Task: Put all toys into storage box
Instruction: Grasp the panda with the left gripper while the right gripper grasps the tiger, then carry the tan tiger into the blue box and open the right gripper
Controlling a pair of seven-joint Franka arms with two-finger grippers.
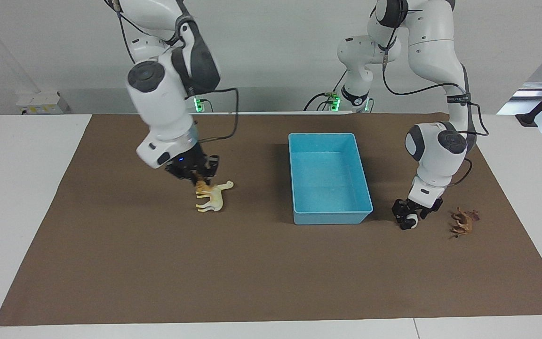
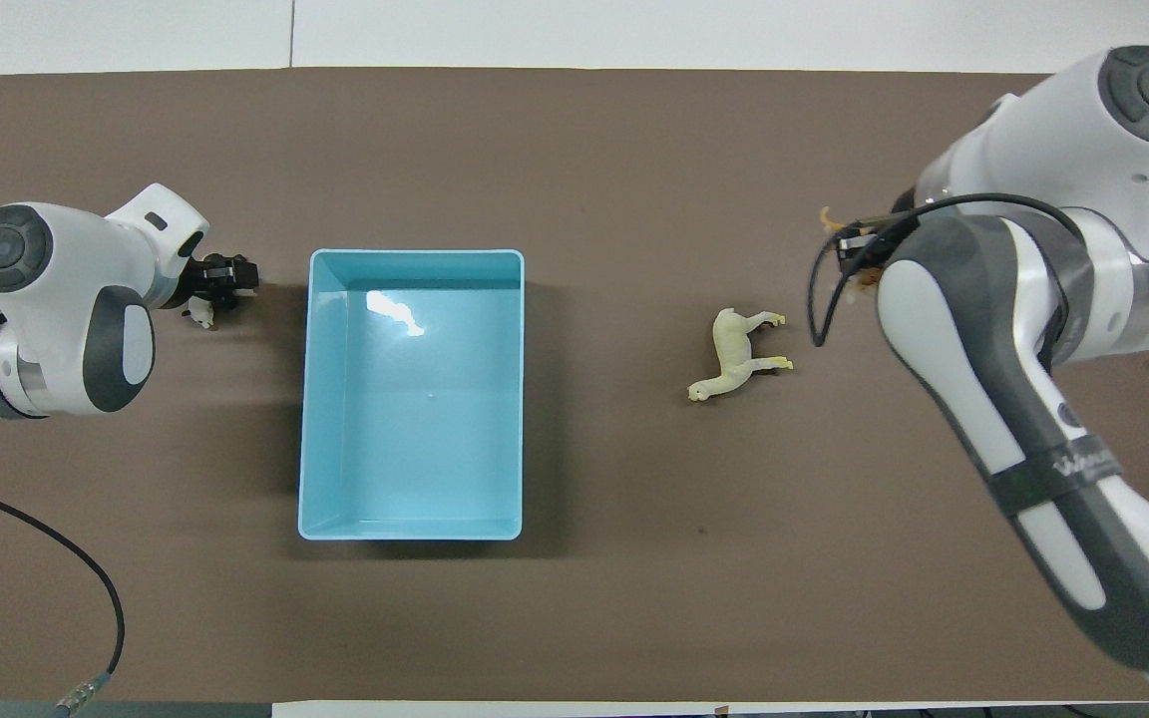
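The storage box was light blue all over, with a pale glare patch on its floor. The horse was cream-white with yellowish hooves. Between the black fingers of the right gripper showed an orange striped tiger. Between the black fingers of the left gripper sat a black-and-white panda. The lion was brown with a darker, reddish mane. The table cover was plain brown.
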